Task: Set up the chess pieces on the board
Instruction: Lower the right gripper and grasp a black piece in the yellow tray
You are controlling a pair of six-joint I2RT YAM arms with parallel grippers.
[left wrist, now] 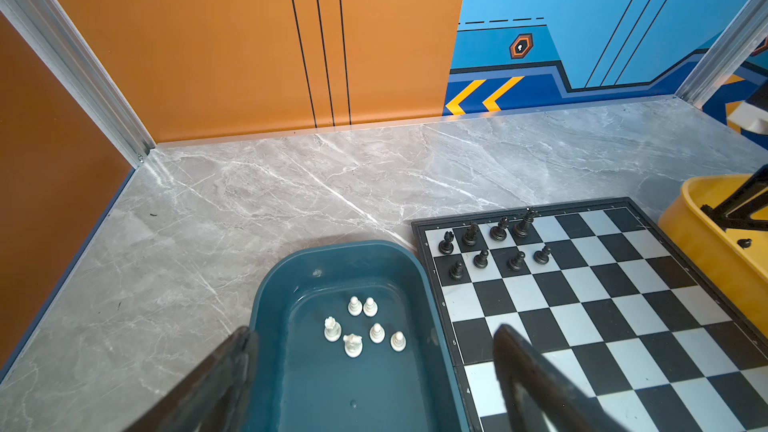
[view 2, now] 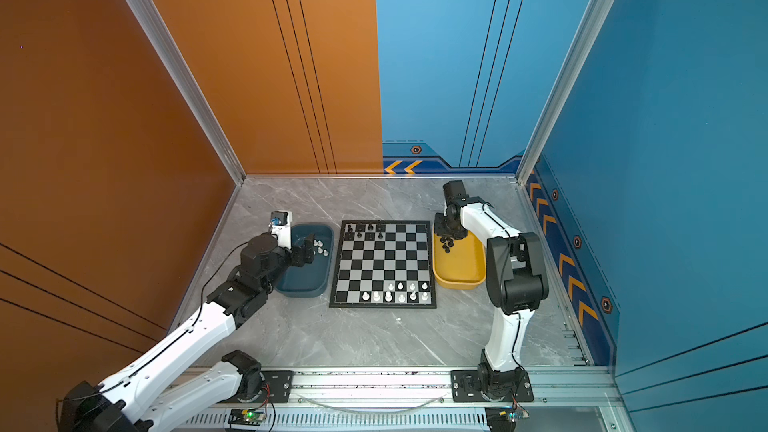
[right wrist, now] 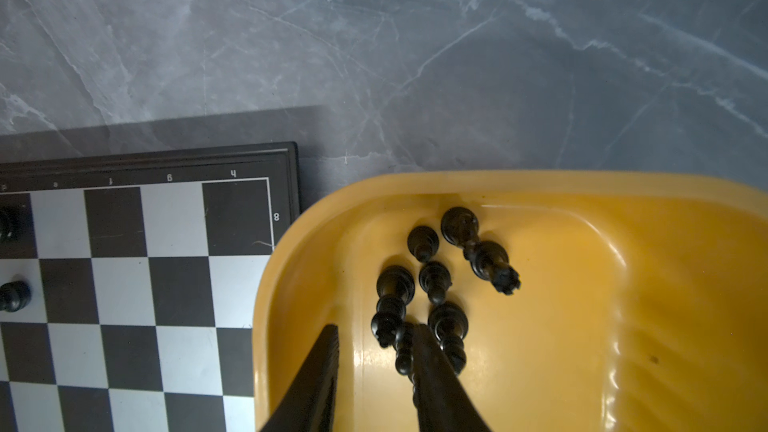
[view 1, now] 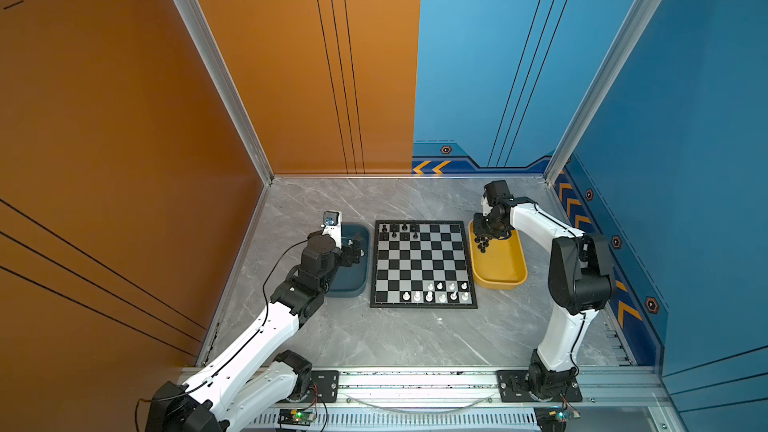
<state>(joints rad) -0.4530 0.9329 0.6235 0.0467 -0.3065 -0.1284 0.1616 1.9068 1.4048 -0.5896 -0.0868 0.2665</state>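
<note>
While low in the yellow tray (right wrist: 540,184) beside the board (right wrist: 124,284), my right gripper (right wrist: 377,328) narrowly parted, empty; left gripper (left wrist: 372,329) spread wide, empty.

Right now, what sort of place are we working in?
Probably a robot test booth: printed orange wall panels, aluminium frame posts, and the left arm and right arm bolted to a metal rail.

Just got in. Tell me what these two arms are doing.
They are setting up a chess set. The left gripper hovers open above the teal tray, where six loose white pieces wait. The right gripper is down in the yellow tray among the loose black pieces, jaws apart, nothing gripped. The board holds eight black men in its far left corner and ten white men near right.
</note>
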